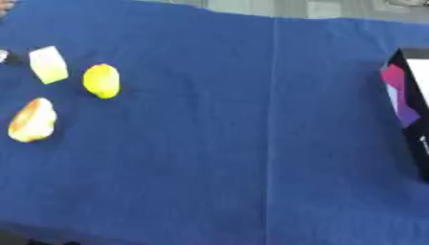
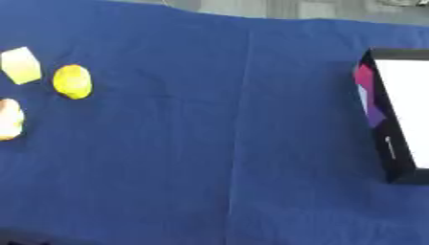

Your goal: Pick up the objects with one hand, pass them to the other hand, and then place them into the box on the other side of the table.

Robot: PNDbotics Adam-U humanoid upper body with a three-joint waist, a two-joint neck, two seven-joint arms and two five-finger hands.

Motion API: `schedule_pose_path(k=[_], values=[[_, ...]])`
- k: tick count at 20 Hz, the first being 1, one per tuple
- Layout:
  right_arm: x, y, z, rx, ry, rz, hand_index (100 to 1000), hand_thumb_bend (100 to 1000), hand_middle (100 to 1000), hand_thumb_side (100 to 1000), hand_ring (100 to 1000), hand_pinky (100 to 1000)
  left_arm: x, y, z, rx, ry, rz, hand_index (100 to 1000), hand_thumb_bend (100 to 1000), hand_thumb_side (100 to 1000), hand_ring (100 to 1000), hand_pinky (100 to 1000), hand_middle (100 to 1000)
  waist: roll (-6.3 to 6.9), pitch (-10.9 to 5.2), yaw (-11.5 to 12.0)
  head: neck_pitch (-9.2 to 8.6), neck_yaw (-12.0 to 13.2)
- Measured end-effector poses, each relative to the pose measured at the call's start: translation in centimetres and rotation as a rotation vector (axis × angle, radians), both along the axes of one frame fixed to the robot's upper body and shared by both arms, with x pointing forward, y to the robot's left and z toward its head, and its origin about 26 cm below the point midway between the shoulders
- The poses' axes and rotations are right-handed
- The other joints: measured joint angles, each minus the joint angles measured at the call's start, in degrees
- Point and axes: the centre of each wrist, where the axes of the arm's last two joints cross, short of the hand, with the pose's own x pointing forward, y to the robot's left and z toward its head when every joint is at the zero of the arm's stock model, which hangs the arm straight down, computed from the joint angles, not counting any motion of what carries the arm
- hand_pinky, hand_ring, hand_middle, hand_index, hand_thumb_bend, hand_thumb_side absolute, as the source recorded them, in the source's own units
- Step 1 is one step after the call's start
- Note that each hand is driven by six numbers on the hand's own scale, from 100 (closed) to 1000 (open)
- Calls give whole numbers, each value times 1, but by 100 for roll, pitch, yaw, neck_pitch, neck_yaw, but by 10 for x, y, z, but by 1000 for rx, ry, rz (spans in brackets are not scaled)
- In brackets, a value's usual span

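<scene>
- The box (image 2: pixel 394 119) runs off the right edge in both views, so its far wall is unseen.
- A small dark and pale thing (image 1: pixel 3 56) at the left edge is cut off and unidentifiable.
- The orange-and-cream object (image 2: pixel 8 118) is clipped in the right eye view.

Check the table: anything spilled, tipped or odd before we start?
Nothing stands out. The lemon, the pale yellow block and the orange-yellow piece lie apart on the blue cloth at left; the box sits at right. A person's hand is partly in view at the top left corner.
</scene>
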Motion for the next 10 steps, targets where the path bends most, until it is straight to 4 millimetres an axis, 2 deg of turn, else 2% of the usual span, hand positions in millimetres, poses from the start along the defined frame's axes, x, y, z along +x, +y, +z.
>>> schedule_pose_path(k=[7, 10], values=[[2, 2, 0, -9, 7, 12, 1000, 100, 1000, 470, 1000, 933, 11, -3, -13, 32, 42, 46, 850, 733, 161, 831, 894, 792, 0, 1, -28, -20, 170], [2, 3, -1, -10, 12, 17, 1000, 100, 1000, 470, 1000, 933, 15, -3, -18, 36, 49, 73, 852, 727, 133, 832, 895, 793, 0, 16, -50, -46, 236]])
